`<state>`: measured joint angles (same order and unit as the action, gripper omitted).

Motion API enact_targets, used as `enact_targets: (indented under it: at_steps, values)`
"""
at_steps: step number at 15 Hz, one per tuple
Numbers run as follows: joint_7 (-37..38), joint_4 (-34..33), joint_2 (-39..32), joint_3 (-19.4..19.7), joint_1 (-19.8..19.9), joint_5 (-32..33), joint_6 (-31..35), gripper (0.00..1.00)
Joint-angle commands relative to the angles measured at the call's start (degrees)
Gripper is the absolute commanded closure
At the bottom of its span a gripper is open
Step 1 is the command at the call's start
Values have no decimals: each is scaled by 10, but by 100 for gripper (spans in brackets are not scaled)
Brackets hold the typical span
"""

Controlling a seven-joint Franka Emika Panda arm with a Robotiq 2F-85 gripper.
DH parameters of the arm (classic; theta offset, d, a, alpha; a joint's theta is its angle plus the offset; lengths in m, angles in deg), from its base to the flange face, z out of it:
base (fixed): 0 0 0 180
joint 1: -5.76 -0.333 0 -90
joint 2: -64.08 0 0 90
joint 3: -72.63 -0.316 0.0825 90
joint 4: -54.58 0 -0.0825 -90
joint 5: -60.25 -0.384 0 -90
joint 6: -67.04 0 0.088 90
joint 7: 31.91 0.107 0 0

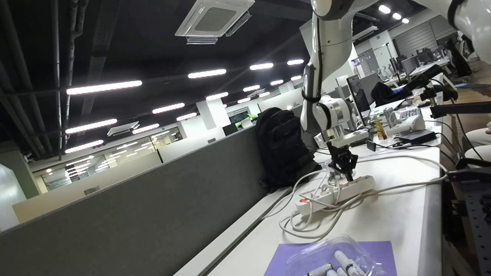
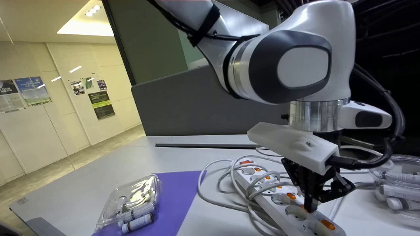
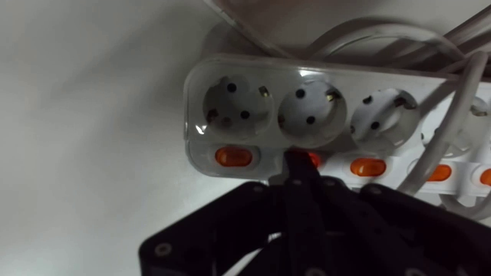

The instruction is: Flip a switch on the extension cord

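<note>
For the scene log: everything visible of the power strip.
The power strip is long, white, apparently plastic, with a row of round sockets and orange switches alongside. It lies face up on a white desk; loops of white cable cross it. Closed fingers partly hide the second switch from the uncrossed end; contact and switch positions are unclear.

Below me the long white extension cord (image 3: 348, 132) lies on the surface (image 1: 402, 214), sockets (image 3: 312, 111) up, orange switches (image 3: 367, 167) alongside, white cable (image 3: 454, 119) looped across it.
</note>
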<state>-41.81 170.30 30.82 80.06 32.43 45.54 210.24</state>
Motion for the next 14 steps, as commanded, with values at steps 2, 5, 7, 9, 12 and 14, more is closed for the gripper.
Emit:
enact_targets:
  at_steps: [2, 5, 7, 9, 12, 14]
  values:
    - [-3, -31, -83, 3, 4, -4, -11, 100]
    - [-22, -16, -48, -5, 3, -9, -5, 100]
    - [-43, -1, -20, -13, 6, -15, -1, 100]
    - [-62, 16, 7, -16, 7, -17, 4, 100]
    - [-90, 41, 36, -21, 10, -20, 14, 100]
    - [-109, 61, 59, -25, 10, -24, 25, 100]
